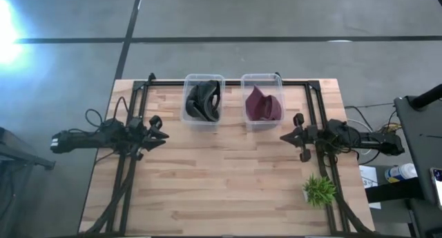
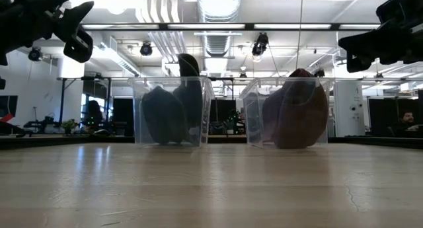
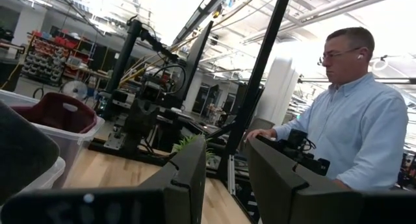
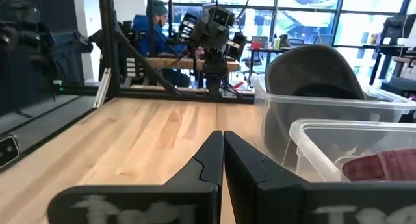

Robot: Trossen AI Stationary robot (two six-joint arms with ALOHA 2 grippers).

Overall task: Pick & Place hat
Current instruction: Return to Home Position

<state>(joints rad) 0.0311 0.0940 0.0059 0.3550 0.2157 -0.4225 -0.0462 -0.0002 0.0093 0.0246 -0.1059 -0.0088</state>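
Observation:
A black hat (image 1: pixel 202 100) (image 2: pixel 170 110) lies in the left clear bin (image 1: pixel 186 116). A maroon hat (image 1: pixel 263 104) (image 2: pixel 297 110) lies in the right clear bin (image 1: pixel 245 121). Both bins stand at the table's far middle. My left gripper (image 1: pixel 163 131) (image 3: pixel 226 175) hovers open above the table's left side, pointing toward the right edge. My right gripper (image 1: pixel 283 136) (image 4: pixel 223 146) hovers shut above the right side, pointing toward the left edge. The right wrist view shows the black hat (image 4: pixel 312 68) and the maroon hat (image 4: pixel 383 165) in their bins. The left wrist view shows the maroon hat (image 3: pixel 58 113).
A small green plant (image 1: pixel 319 190) stands near the table's near right corner. A black frame (image 1: pixel 138 93) runs along the table's sides and far edge. Bare wood (image 1: pixel 221 176) lies between the arms and the near edge. A person in a light blue shirt (image 3: pixel 354 126) stands beyond the near edge.

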